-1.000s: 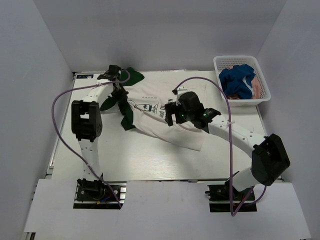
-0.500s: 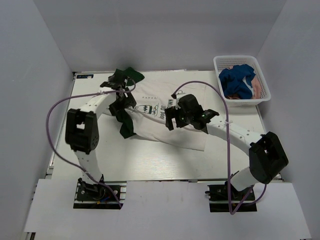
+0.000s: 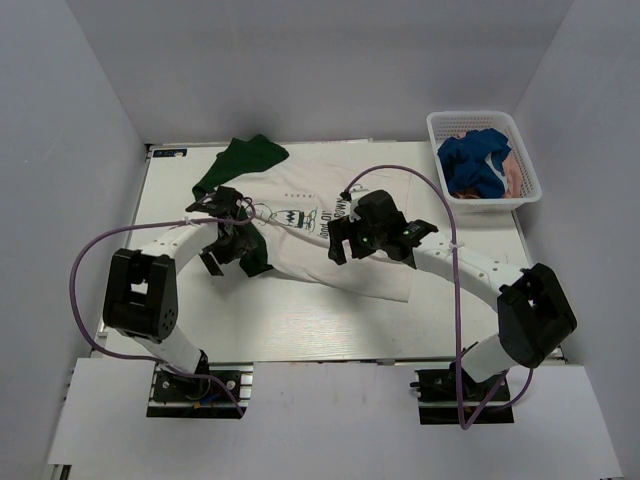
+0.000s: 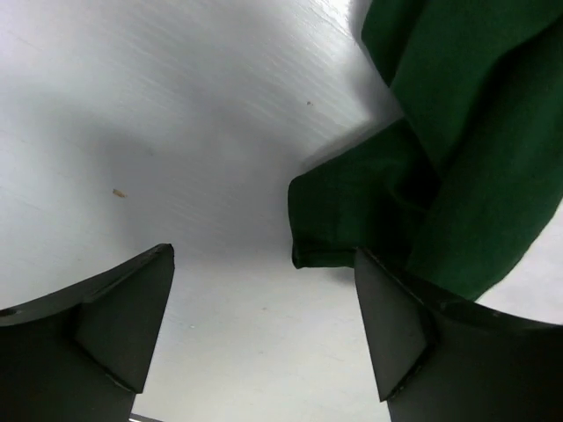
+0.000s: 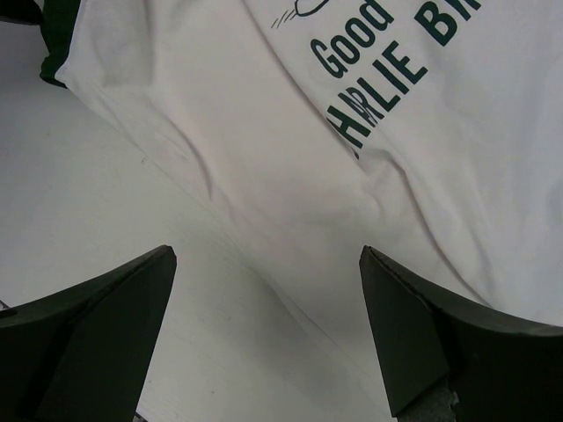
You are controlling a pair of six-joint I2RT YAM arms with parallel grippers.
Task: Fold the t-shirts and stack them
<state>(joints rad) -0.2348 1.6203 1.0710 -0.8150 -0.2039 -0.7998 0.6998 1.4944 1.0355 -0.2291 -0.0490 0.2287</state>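
The cream t-shirt with black cartoon print lies spread across the middle of the table. One dark green sleeve lies flat at the back left; the other is bunched at the shirt's near left. My left gripper hovers open beside that bunched sleeve, its fingers empty over bare table. My right gripper stands open above the shirt's near edge, holding nothing. A blue t-shirt and a pink one lie crumpled in the basket.
A white mesh basket stands at the back right corner of the table. Grey walls enclose the left, back and right sides. Purple cables loop from both arms over the table.
My left gripper opened and let go of the back-left green sleeve, then moved toward the near side beside the other sleeve. The released sleeve now lies flat. The right arm barely moved.
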